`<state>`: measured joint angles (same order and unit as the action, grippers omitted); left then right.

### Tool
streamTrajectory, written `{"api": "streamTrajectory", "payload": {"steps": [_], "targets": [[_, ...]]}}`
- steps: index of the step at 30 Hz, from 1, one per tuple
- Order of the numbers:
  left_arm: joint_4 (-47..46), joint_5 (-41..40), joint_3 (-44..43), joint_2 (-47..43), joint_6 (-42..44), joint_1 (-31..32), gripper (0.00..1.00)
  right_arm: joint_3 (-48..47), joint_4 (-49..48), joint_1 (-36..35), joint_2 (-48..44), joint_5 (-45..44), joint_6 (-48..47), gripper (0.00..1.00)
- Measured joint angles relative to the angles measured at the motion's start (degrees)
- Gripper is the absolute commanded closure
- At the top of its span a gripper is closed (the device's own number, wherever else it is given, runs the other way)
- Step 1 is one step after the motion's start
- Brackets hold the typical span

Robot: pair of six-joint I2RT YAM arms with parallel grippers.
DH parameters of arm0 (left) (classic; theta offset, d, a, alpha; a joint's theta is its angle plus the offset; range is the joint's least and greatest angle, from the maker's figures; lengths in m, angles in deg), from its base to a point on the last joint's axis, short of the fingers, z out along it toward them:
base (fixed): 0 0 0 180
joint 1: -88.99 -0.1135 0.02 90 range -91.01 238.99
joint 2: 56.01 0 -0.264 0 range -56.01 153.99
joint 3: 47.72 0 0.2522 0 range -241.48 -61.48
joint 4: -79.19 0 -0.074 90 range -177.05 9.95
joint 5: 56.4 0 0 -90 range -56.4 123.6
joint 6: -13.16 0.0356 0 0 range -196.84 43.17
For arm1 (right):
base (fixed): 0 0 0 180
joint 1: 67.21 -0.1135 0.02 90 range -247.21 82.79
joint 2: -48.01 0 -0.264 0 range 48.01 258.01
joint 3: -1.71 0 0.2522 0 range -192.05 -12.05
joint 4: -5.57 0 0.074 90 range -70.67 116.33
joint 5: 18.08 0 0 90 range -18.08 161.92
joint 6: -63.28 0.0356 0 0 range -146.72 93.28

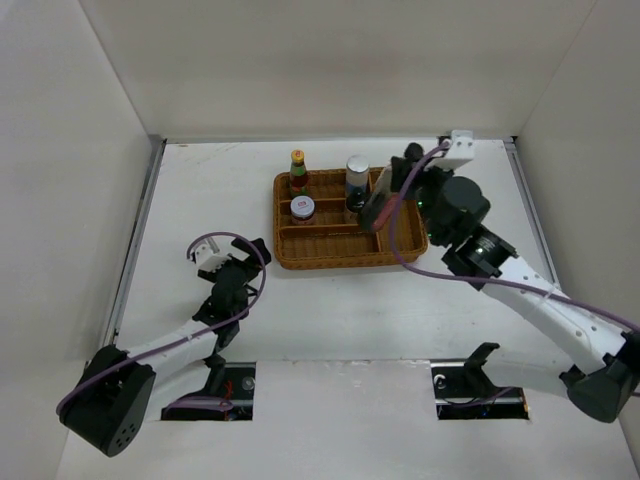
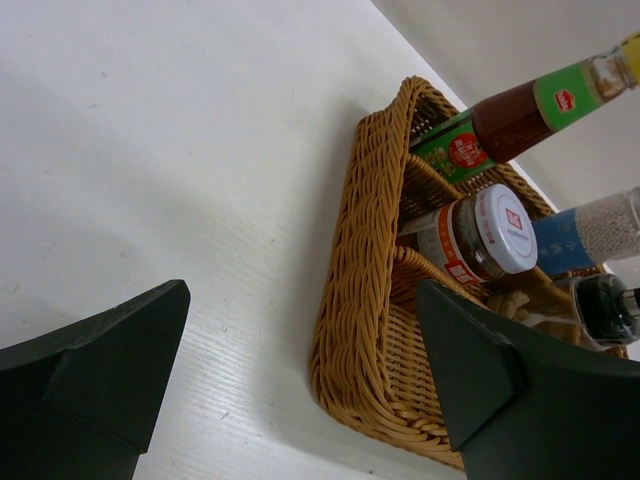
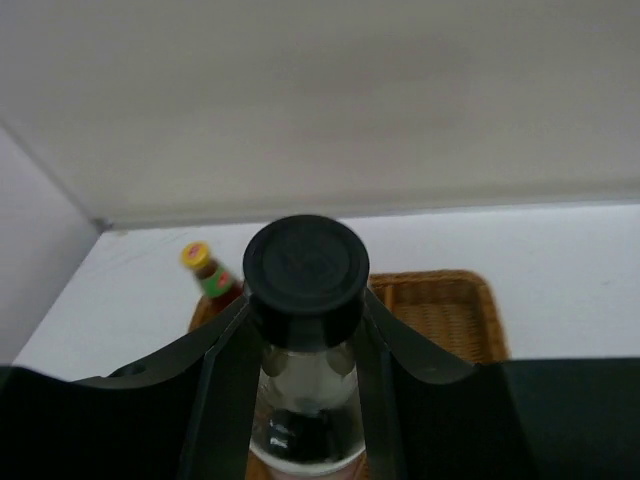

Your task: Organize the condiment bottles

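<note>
The black-capped bottle (image 3: 305, 265) is seen upright, its long axis vertical and its cap turned up toward the right wrist camera, with clear glass showing below the cap. It is placed over the right-hand part of the wicker tray (image 1: 335, 262), whose weave is visible just behind and below it. It hangs well above the tray floor.

The bottle is clasped just below the cap by the right gripper (image 3: 307, 310), whose two fingers are pressed against opposite sides of the glass at a partly closed width. The coming move is judged to turn on this: the bottle is already within the right hand, so what is called for is travel along its upright axis. It is to be let go only once it is seated in a compartment.

Further out, the yellow-capped red-green bottle (image 1: 298, 172) is stood in the tray's far-left corner, with the red-white-lidded jar (image 1: 302, 208) just in front of it. The silver-lidded blue-label bottle (image 1: 357, 175) is set near the right gripper. The left gripper (image 2: 300, 290) is spread wide and empty over the bare table (image 1: 200, 180), facing the tray's left end from close by. The right arm is by far the nearer to the black-capped bottle.
</note>
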<state>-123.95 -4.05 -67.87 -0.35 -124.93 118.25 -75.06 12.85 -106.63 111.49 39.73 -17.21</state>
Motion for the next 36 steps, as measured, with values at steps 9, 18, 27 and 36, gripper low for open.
{"api": "streamTrajectory", "payload": {"steps": [9,18,27,36], "targets": [[-0.17,0.44,0.0,0.74,-0.37,0.0,0.0,-1.03,-1.36,-11.87,15.85,3.65,1.27,0.75],[-0.22,0.61,0.0,1.64,-0.42,0.0,0.0,-6.51,-5.75,-15.67,23.78,4.2,0.44,0.77],[-0.22,0.63,0.0,1.6,-0.55,0.0,0.0,-13.25,-9.16,-15.8,28.59,3.67,-3.23,0.77],[-0.24,0.63,0.0,1.29,-0.59,0.0,0.0,-14.1,-13.62,-16.22,35.06,2.14,-4.39,0.76]]}}
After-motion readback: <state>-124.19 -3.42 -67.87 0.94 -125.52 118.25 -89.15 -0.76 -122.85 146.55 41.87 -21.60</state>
